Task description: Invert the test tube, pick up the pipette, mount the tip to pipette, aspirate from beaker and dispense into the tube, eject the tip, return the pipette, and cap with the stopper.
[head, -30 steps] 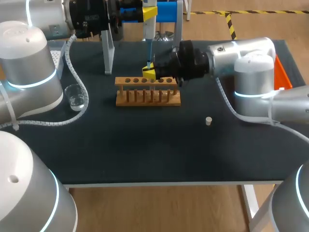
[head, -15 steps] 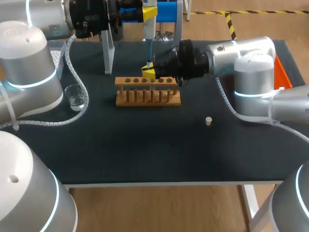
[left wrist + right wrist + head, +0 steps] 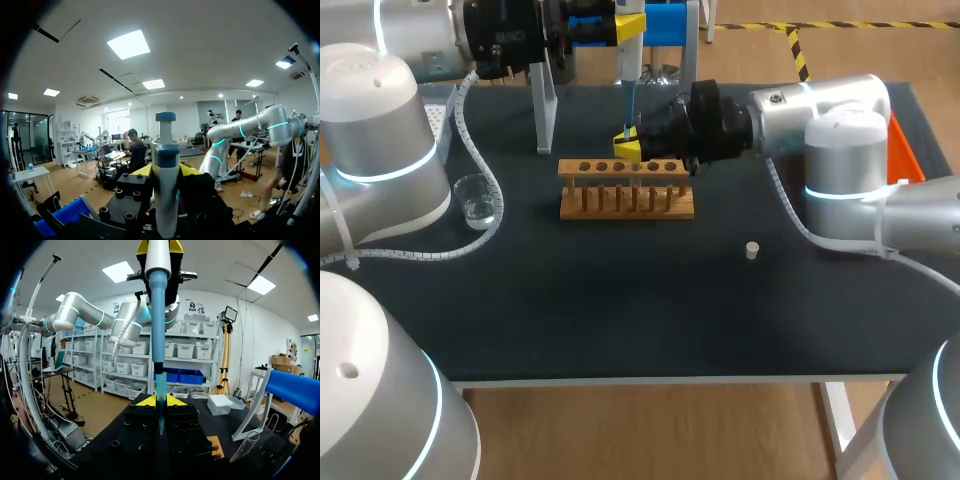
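Observation:
My left gripper is shut on the white-and-blue pipette and holds it upright over the back of the table. In the left wrist view the pipette stands between the yellow fingers. Its blue tip points straight down into my right gripper. That gripper hovers just above the wooden rack, shut on a thin clear test tube that hardly shows. The glass beaker stands at the left. The small white stopper lies to the right of the rack.
A grey-white pipette stand rises behind the rack on the left. A perforated white tip box sits at the back left, and an orange bin at the right edge. The table's front half is bare.
My right gripper has crept very slightly upward toward the pipette tip. The left arm and the pipette have held still.

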Robot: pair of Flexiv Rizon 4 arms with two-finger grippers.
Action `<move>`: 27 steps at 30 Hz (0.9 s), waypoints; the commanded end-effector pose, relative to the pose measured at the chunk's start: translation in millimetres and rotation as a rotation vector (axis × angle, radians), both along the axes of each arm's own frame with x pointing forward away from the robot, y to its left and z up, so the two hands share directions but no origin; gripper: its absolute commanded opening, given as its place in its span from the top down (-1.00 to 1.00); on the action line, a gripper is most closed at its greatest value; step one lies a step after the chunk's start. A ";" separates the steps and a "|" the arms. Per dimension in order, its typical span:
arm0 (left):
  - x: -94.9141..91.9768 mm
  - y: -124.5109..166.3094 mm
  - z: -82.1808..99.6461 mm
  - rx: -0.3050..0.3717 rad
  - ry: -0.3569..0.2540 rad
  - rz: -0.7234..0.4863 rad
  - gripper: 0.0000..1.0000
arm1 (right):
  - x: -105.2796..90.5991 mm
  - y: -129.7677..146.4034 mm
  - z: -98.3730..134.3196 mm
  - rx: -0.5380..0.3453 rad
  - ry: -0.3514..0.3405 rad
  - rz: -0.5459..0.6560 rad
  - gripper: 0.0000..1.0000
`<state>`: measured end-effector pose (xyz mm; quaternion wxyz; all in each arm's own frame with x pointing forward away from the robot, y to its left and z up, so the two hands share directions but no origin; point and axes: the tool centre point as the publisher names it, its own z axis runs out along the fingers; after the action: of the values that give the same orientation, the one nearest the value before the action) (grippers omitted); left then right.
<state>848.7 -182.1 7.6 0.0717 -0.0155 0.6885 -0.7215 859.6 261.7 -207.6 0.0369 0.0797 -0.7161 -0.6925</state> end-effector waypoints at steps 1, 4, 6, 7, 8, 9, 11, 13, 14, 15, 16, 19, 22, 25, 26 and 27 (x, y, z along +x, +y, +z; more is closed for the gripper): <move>0.1 1.1 0.4 0.000 0.000 -0.002 1.00 | -0.8 -0.5 1.8 0.000 -0.003 -0.003 1.00; 0.1 1.1 0.4 0.000 0.000 -0.002 1.00 | -0.3 -0.6 2.7 0.001 -0.004 -0.003 1.00; 0.1 1.1 0.4 0.000 0.000 -0.002 1.00 | -0.1 -0.9 2.9 0.002 -0.005 -0.005 1.00; 0.1 1.1 0.4 0.000 0.000 -0.002 1.00 | 0.0 -1.0 3.0 0.003 -0.005 -0.006 1.00; 0.1 1.1 0.4 0.000 0.000 -0.002 1.00 | 0.0 -1.3 2.9 0.003 -0.005 -0.006 1.00; 0.1 1.1 0.4 0.000 0.000 -0.002 1.00 | -0.2 -1.8 2.7 0.003 -0.005 -0.006 1.00; 0.1 1.1 0.4 0.000 0.000 -0.002 1.00 | -0.5 -2.5 1.9 0.002 -0.004 -0.006 1.00; 0.1 1.1 0.4 0.000 0.000 -0.002 1.00 | -0.8 -2.9 1.4 0.002 -0.004 -0.007 1.00; 0.1 1.1 0.4 0.000 0.000 -0.002 1.00 | -0.9 -3.1 1.3 0.003 -0.004 -0.007 1.00; 0.1 1.1 0.4 0.000 0.000 -0.002 1.00 | -1.0 -3.2 1.2 0.002 -0.005 -0.007 1.00; 0.1 1.1 0.4 0.000 0.000 -0.002 1.00 | -1.1 -3.3 1.1 0.003 -0.005 -0.007 1.00; 0.1 1.1 0.4 0.000 0.000 -0.002 1.00 | -1.3 -3.5 0.8 0.002 -0.005 -0.007 1.00; 0.1 1.1 0.4 0.000 0.000 -0.002 1.00 | -1.7 -3.6 0.7 0.002 -0.006 -0.005 1.00; 0.1 1.1 0.4 0.000 0.000 -0.002 1.00 | -2.2 -3.6 0.6 0.000 -0.007 -0.004 1.00; 0.1 1.1 0.4 0.000 0.000 -0.002 1.00 | -2.3 -3.7 0.6 -0.001 -0.008 -0.003 1.00; 0.1 1.1 0.4 0.000 0.000 -0.002 1.00 | -2.5 -3.7 0.7 -0.001 -0.009 -0.003 1.00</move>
<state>848.7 -182.1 7.9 0.0715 -0.0156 0.6885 -0.7215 858.4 259.2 -207.7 0.0338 0.0816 -0.7159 -0.6926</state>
